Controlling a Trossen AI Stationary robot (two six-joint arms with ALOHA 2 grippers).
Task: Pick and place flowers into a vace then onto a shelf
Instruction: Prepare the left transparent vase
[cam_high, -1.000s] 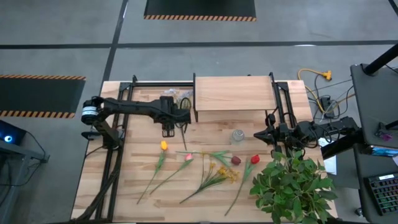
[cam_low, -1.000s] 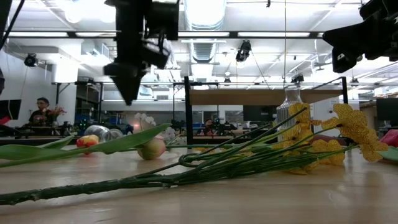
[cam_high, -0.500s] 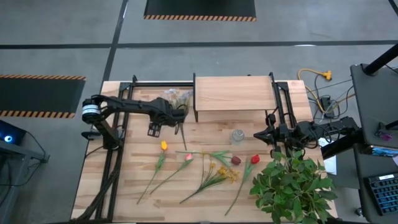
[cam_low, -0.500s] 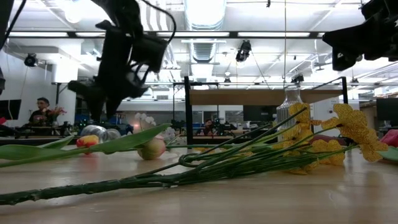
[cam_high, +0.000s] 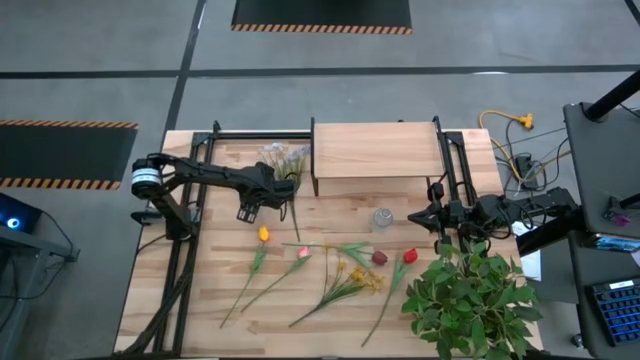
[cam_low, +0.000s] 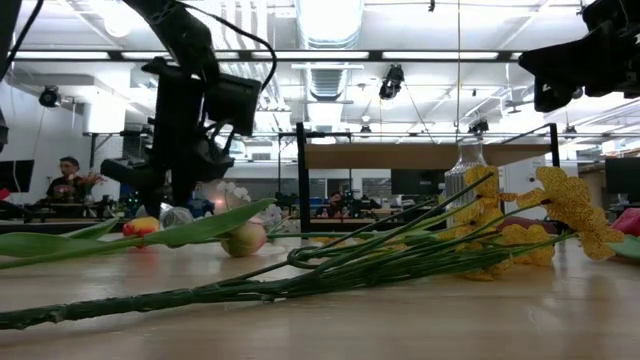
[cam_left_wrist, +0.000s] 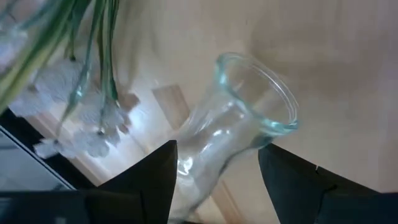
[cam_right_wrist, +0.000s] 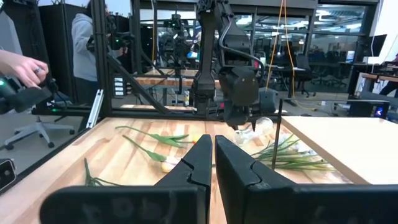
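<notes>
1. The left gripper (cam_high: 250, 205) is down at the table on the left side, just left of the shelf (cam_high: 375, 148). Its fingers are spread apart on either side of a clear glass vase (cam_left_wrist: 236, 118).
2. That vase is tipped over, with its mouth pointing away from the wrist. I can't tell if the fingers actually touch the glass.
3. The pale blue-white sprigs (cam_high: 283, 155) lie right next to it, against the shelf's left end.
4. The rest of the flowers are flat on the table nearer in: a yellow tulip (cam_high: 263, 234), a pink one (cam_high: 303, 253), small yellow blossoms (cam_high: 365, 280), a dark red head (cam_high: 379, 258) and a red one (cam_high: 409, 256).
5. A second glass vase (cam_high: 382, 218) stands upright just near of the shelf.
6. The right gripper (cam_high: 415, 217) waits to the right of that one, pinched closed on nothing.
7. A bushy leafy plant (cam_high: 470, 295) sits in the near right corner.
8. A person (cam_low: 68, 178) is way off in the room behind the table.
</notes>
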